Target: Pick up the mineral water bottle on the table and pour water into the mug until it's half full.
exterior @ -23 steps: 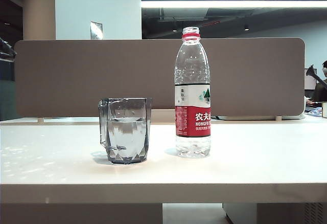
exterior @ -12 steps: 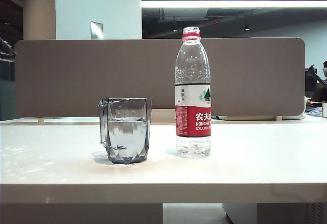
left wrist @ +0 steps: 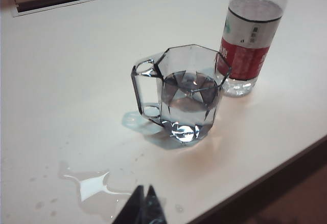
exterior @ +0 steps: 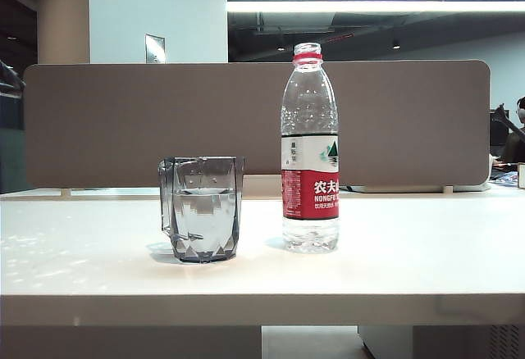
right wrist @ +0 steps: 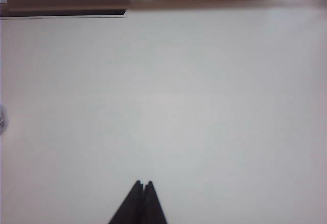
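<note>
Two grippers closed, empty: left gripper (left wrist: 144, 206) low centre, right gripper (right wrist: 142, 203) low centre | mineral water bottle (exterior: 309, 150) centre-right beside mug (exterior: 202, 208) on table (exterior: 410, 252) | judged light, thin-walled, slippery; grip labelled midsection.

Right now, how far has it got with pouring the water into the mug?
The pouring looks done: the mug holds water to roughly mid-height, and the bottle stands upright beside it on the table. Nothing is in hand: the left fingers and right fingers are shut and empty, away from both. A small spill lies near the mug. Little seems left.
</note>
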Robot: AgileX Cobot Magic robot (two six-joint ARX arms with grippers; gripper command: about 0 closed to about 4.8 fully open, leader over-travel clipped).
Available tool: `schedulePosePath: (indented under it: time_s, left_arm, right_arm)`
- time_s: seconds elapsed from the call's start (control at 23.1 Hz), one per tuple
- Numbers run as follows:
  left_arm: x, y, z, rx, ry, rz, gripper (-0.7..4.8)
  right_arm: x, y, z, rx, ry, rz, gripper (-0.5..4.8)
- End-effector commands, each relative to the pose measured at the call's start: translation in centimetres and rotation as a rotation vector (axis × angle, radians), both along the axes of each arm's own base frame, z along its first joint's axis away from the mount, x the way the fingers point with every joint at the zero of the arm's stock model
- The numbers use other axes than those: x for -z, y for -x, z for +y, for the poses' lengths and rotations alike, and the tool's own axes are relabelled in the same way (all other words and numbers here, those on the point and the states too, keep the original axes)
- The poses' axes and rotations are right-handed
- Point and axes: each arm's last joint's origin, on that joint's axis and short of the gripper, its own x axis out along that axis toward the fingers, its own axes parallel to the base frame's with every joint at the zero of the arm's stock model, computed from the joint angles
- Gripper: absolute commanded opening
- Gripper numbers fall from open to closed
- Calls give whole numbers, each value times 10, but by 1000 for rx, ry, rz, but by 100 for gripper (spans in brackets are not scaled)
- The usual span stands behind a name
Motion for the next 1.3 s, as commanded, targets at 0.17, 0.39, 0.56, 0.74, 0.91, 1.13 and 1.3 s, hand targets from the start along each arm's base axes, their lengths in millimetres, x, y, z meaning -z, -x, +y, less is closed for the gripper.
schedulePosePath:
  time_s: [0.17,0.39,0.56,0.74,0.91,1.13,1.3]
  left_arm:
    - [3,-1,18,-127,-4,-61,-5]
    - [26,-1,40,-356,129,-104,-5]
    - [42,3,49,-419,155,-127,-5]
    - [62,1,53,-439,141,-81,-5]
    - [64,0,53,-443,136,-88,-5]
    - [65,0,53,-432,79,-106,-5]
    - [64,0,53,-427,61,-113,-5]
  right_arm:
    - [1,0,0,0,-3,-5,-5]
    - [1,0,0,1,-3,-5,-5]
    - [1,0,0,2,-3,-5,-5]
    - [1,0,0,1,-3,-5,-5]
    - [1,0,0,0,-3,-6,-5]
    - [1,0,0,1,-3,-6,-5]
    - [1,0,0,1,-3,-6,-5]
